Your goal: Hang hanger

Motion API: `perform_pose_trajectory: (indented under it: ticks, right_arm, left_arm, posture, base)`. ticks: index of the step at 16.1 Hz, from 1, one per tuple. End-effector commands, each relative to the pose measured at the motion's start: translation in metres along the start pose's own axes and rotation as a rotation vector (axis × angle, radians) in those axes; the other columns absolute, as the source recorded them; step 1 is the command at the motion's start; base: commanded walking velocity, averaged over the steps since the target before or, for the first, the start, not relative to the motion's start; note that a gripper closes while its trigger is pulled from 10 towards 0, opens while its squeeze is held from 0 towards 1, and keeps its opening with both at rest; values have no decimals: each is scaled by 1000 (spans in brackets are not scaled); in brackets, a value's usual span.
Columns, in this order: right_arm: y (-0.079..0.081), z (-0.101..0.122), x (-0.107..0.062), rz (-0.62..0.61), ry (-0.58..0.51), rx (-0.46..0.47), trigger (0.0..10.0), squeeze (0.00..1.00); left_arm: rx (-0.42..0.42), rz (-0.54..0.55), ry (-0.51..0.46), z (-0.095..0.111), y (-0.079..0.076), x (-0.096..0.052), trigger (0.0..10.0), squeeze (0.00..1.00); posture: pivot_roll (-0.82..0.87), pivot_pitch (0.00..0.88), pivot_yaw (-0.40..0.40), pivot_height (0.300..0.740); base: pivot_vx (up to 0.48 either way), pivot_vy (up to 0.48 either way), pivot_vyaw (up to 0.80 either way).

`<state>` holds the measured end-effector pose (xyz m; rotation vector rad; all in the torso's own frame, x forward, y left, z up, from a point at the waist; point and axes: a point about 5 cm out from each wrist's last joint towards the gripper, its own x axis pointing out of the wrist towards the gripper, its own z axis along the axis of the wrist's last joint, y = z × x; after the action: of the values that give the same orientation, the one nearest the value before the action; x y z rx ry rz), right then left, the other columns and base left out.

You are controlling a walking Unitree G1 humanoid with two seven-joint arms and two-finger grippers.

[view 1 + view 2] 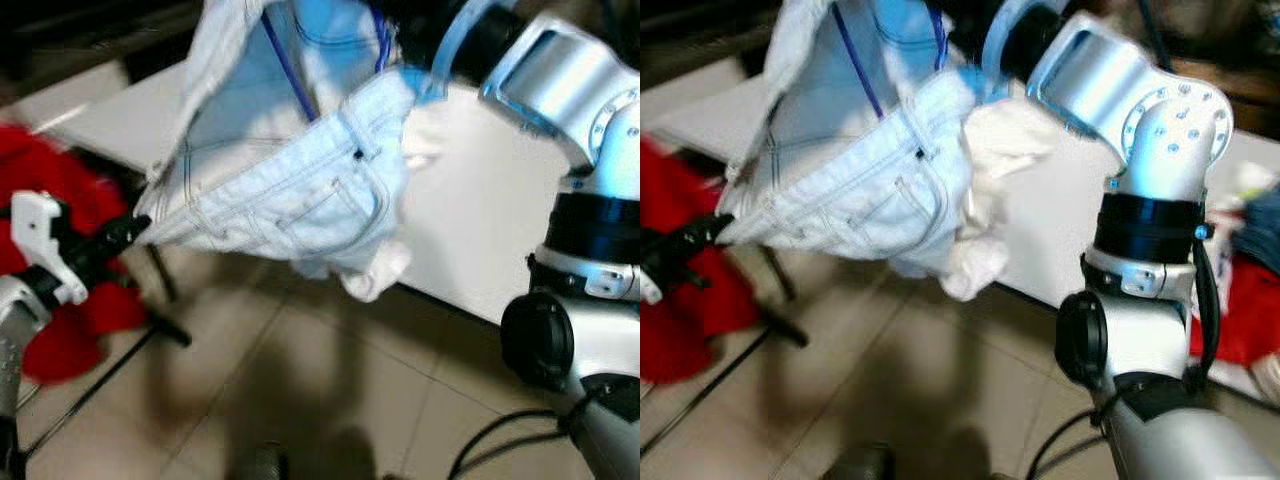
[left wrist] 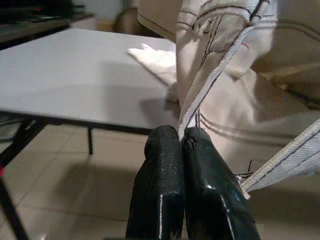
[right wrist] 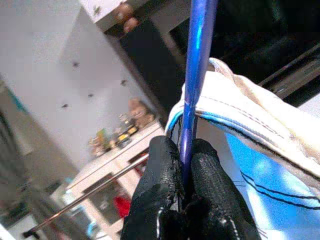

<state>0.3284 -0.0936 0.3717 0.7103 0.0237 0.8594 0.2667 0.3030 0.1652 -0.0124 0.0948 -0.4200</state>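
Two grips noted: right gripper [image 3: 182, 165] clamps the thin blue hanger [image 3: 197, 75], its rod running upward out of the fingers. We see the left gripper [image 2: 181, 145] pinched shut on the pale denim garment [image 1: 290, 180] hem.

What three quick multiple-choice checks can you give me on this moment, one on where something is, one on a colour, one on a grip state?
1. Where is the left gripper?
A. At the edge of the white denim garment
B. On the white table
C. On the red fabric

2. What colour is the hanger?
A. Red
B. Blue
C. Green

3. What is the state of the right gripper?
A. Wide open, apart from everything
B. Shut on nothing
C. Shut on the hanger

Answers:
1 A: the left wrist view shows both black fingers pinching the garment's seamed hem, above the tiled floor.
2 B: the thin rod is blue in the right wrist view, and blue lines run inside the garment in the eye views.
3 C: the two fingers press together with the blue rod between them.
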Motion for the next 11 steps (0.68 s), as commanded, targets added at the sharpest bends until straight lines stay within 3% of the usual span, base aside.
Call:
perform_pose_trajectory:
  ticks: [1,3,5,8,11]
  right_arm:
    - [22,39,-12,110,-211,-13,10000,0]
    - [21,35,-9,116,-202,3,10000,0]
    - [11,23,-7,92,-181,44,10000,0]
    - [-9,-6,-9,24,-131,102,10000,0]
    - [-30,-39,-15,-76,-54,101,10000,0]
  left_arm:
    - [-74,150,123,-25,19,-22,0,0]
    - [-85,172,182,-36,19,-28,0,0]
    - [-45,159,277,-56,10,-26,0,0]
    - [-24,171,366,-76,0,-25,0,0]
    - [-3,254,464,-97,4,-36,0,0]
  posture:
    - [72,0,-40,723]
    - [77,0,-44,723]
    - [73,0,-40,723]
    - [65,0,-24,723]
    - [60,0,-11,723]
  base:
    - [0,0,800]
    - [0,0,800]
    - [0,0,800]
    - [0,0,800]
    - [0,0,800]
